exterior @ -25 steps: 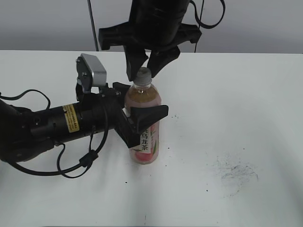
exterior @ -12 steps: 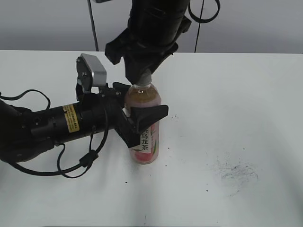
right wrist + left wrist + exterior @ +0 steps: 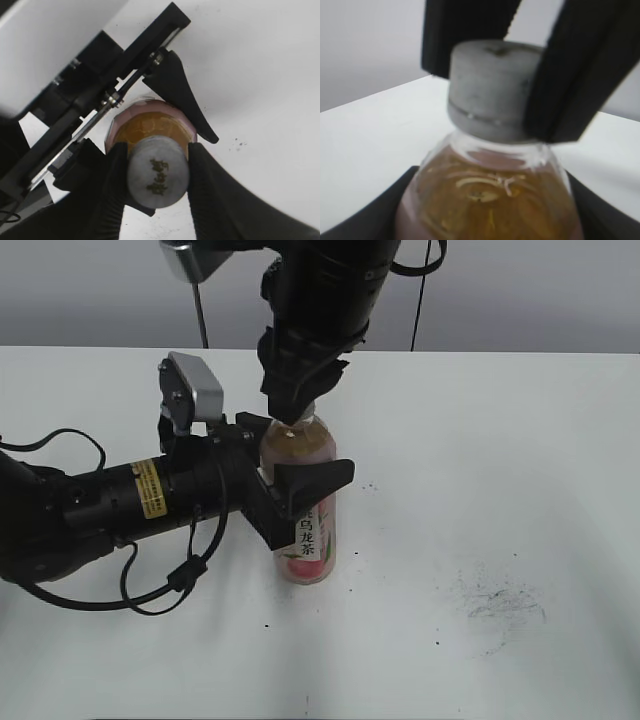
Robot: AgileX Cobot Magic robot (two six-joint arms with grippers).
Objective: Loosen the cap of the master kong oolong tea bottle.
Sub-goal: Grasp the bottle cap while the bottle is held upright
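The master kong oolong tea bottle [image 3: 308,515] stands upright on the white table, amber tea above its pink label with the white character strip. My left gripper [image 3: 300,458] comes in from the left and is shut on the bottle's upper body; its black fingers [image 3: 182,95] flank the shoulders. My right gripper [image 3: 297,412] hangs straight down over the bottle top and is shut on the cap [image 3: 157,172], with its ribbed fingers [image 3: 107,192] pressed to both sides. The grey cap [image 3: 492,90] also shows in the left wrist view, between those fingers [image 3: 580,70]. The right gripper hides the cap in the exterior view.
The left arm [image 3: 110,505] and its cables lie across the table's left side. A dark scuff mark [image 3: 500,605] stains the table [image 3: 500,460] at the front right. A thin dark pole [image 3: 200,310] stands at the back edge.
My right gripper has turned about its vertical axis and closed on the cap, which it now hides. The left gripper and bottle have stayed put.
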